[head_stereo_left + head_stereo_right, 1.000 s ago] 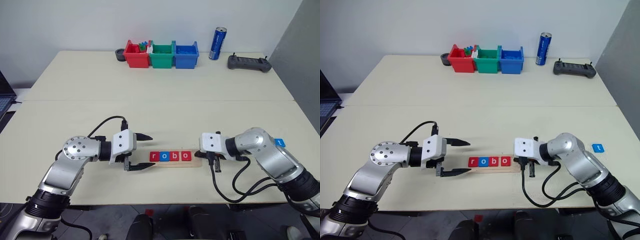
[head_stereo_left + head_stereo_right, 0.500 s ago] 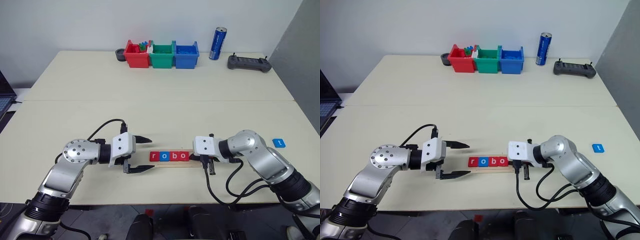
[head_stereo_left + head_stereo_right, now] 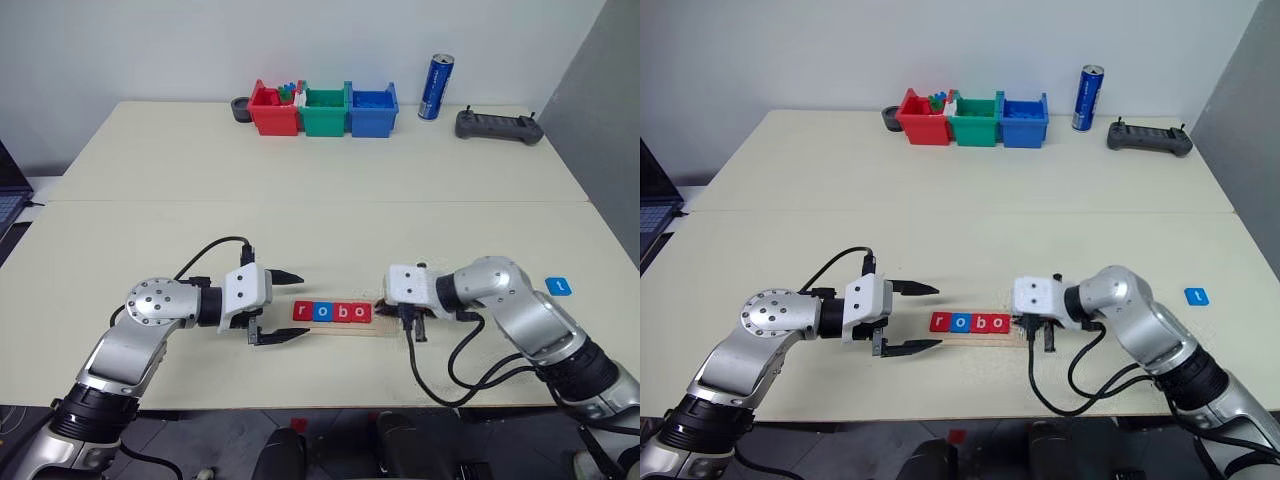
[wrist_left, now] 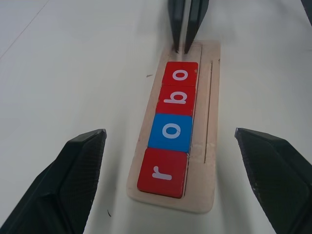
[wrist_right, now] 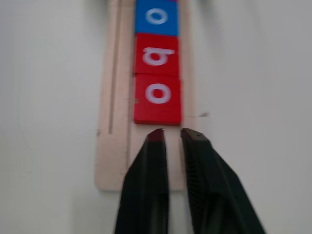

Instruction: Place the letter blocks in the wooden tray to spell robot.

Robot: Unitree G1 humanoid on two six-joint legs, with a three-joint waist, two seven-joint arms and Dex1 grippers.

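Pale cream tabletop [image 3: 330, 190] is filling most of the head views, with a seam running across the middle and wide bare room lying between it and the far edge. Along that far edge, red, green and blue bins [image 3: 322, 109], a blue can [image 3: 435, 87] and a black controller [image 3: 498, 126] are standing well apart from the work. Lower centre, the wooden tray [image 3: 345, 322] is lying near the front edge, a pale strip with a lengthwise groove. Four letter blocks [image 3: 332, 312] are sitting in it edge to edge, reading r, o, b, o in red, blue, red, red, and the tray's right end is showing bare wood. A blue t block [image 3: 559, 286] is lying alone at the right, well apart. The left gripper [image 3: 292, 304] is hovering just left of the tray, jaws spread wide, holding nothing. The right gripper [image 5: 171, 135] is sitting over the bare end just beside the last o, its fingers [image 5: 152, 161] parted by a narrow slit, gripping nothing
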